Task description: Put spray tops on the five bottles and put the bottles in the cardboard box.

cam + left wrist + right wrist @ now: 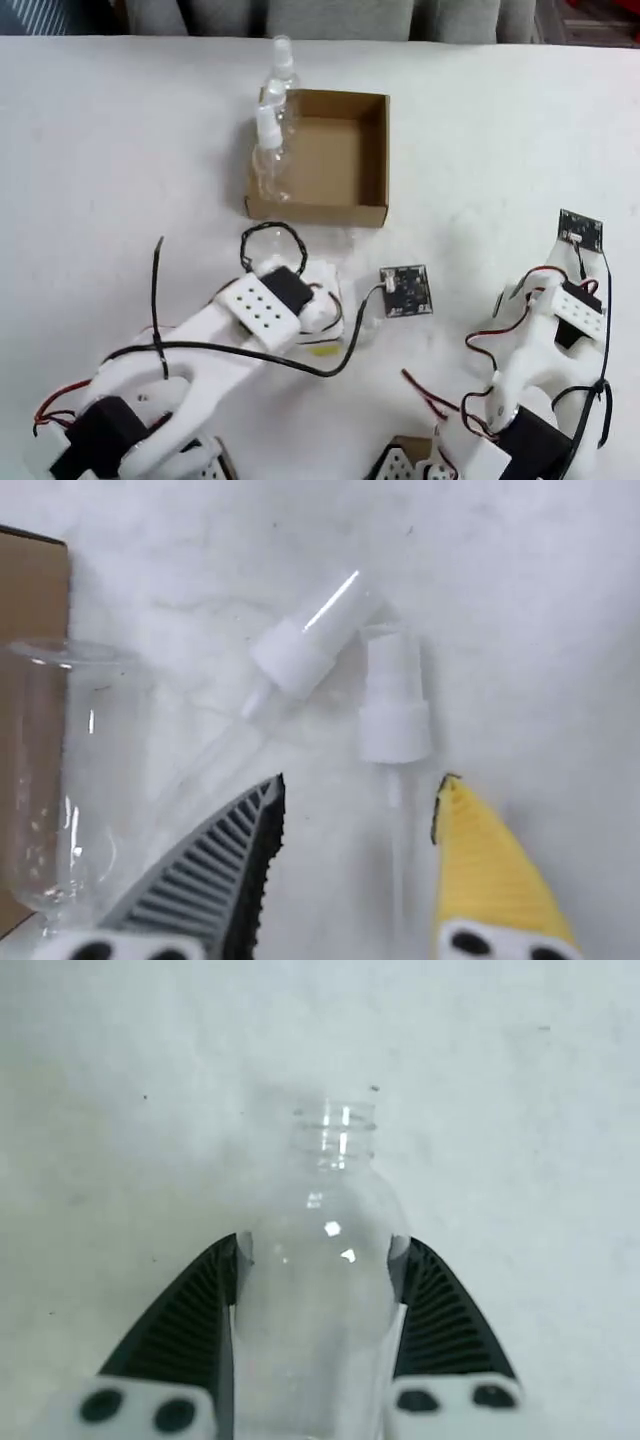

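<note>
Two white spray tops lie on the table in the left wrist view, one tilted (300, 655) and one straight (393, 715). My left gripper (362, 780) is open just short of them, with the grey finger (215, 880) and the yellow finger (490, 870) wide apart. A clear bottle (60, 780) shows beside the cardboard box (30, 590). My right gripper (322, 1245) is shut on a clear bottle (320, 1190) with a bare threaded neck. In the high view three capped bottles (270, 150) (283, 70) stand at the left wall of the box (370, 150).
The left arm (200, 360) stretches from the near left corner toward the box's front. At the near right sits the right arm (545, 350). Loose black and red cables (270, 235) loop around both arms. White table (120, 150) spreads to either side of the box.
</note>
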### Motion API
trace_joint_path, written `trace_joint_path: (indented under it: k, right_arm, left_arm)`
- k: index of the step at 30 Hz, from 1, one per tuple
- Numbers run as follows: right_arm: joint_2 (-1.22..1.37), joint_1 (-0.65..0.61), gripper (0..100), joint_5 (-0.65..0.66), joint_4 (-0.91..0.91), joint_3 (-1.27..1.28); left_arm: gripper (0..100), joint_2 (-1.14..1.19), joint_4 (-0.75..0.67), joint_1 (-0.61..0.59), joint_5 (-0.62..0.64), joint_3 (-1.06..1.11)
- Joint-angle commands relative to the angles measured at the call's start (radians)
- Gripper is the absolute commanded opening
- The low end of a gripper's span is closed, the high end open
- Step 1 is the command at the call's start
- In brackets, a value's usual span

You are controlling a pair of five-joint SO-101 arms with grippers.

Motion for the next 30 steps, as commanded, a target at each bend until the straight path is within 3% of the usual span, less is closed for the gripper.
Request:
trace_joint_path:
  k: [1,9,30]
  right_arm:
    - [-0.01,0.018,1.5,-0.009,-0.013,-0.017]
    - [-0.01,0.015,1.5,-0.005,-0.013,-0.014]
    - [-0.01,0.013,1.5,-0.002,-0.013,-0.014]
  left_arm:
    - [24,0.077,-0.058,-0.007,0.014,-0.051]
    - [24,0.255,-0.017,-0.01,0.014,-0.209]
    - [24,0.384,-0.011,0.041,0.005,-0.27]
